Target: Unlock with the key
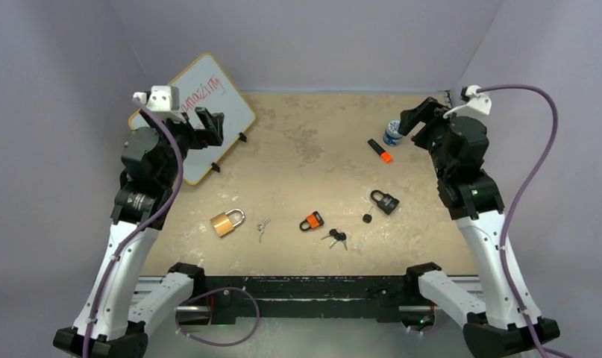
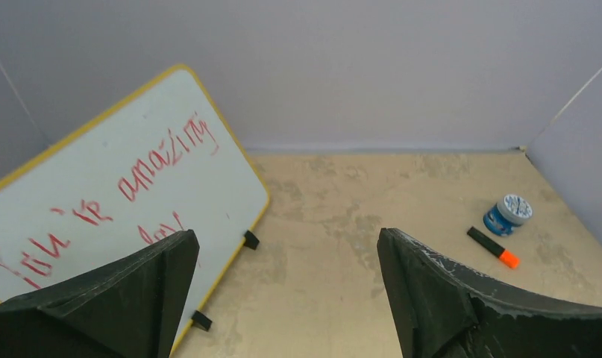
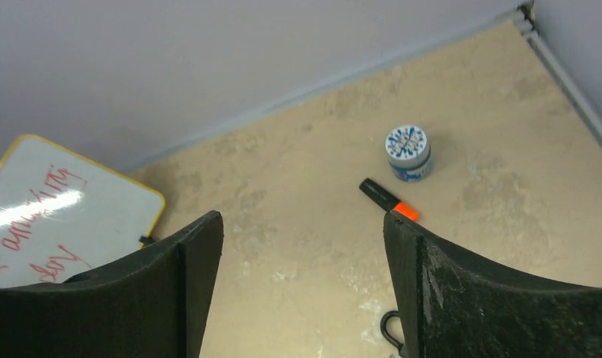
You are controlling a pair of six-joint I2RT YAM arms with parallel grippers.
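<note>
Near the counter's near edge lie a brass padlock (image 1: 227,221) with a silver shackle, a silver key (image 1: 262,226) just beside it, an orange padlock (image 1: 312,221) at centre, black keys (image 1: 336,238), and a black padlock (image 1: 385,201) further right. The left gripper (image 1: 212,127) at the far-left corner and the right gripper (image 1: 417,118) at the far-right corner are both spread and hold nothing. Only the top view shows the locks and keys; the right wrist view catches just the black shackle, and the left wrist view shows the whiteboard (image 2: 96,194), marker (image 2: 493,247) and blue jar (image 2: 508,214).
</note>
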